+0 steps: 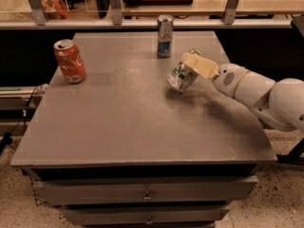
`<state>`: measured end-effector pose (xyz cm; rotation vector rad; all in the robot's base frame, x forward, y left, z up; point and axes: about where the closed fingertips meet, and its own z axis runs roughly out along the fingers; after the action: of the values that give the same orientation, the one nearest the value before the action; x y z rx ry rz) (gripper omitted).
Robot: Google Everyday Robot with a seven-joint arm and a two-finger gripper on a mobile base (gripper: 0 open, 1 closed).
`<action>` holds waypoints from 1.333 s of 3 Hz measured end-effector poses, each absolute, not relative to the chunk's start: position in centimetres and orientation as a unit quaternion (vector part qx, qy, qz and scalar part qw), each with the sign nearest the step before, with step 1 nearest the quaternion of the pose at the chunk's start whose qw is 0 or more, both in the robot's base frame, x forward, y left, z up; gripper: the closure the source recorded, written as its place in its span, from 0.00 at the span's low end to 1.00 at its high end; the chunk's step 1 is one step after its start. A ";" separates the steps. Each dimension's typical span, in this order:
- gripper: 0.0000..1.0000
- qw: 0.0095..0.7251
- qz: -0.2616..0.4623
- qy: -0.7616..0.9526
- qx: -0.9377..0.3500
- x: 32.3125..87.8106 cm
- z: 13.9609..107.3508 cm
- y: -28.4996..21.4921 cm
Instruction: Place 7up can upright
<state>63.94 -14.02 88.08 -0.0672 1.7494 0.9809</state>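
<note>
The upper end of the silvery-white, slightly dented 7up can (pixel 178 78) sticks out past the far side of the cream-coloured two-finger gripper (pixel 191 63), but its top rim and opening cannot be seen. Only one finger shows clearly, lying across the can's upper side; the other is behind the can. The white, rounded robot arm (pixel 259 93) is cut off at the right edge. Whether the can's lower rim touches the flat grey metal table (pixel 118 127) or hangs just above it is hard to tell; a soft shadow lies on the surface right beneath it.

The jaws pinch the can around its upper middle. The can is tilted, top leaning toward the right and back, bottom pointing down and to the left. It shows green lettering on a pale body; the print is too blurred to read. It sits over the right rear part of the table, near the slim blue-and-silver can (pixel 165 35), which stands upright just behind it and apart from it. An orange-red soda can (pixel 70 61) stands upright well apart, near the left edge. Below the tabletop, grey drawers (pixel 147 189) with small pulls are partly in shadow.
</note>
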 end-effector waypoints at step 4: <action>1.00 0.538 0.412 0.735 -0.028 63.9 88.2 -14.0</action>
<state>63.94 -14.02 88.15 -0.0677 1.7492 0.9807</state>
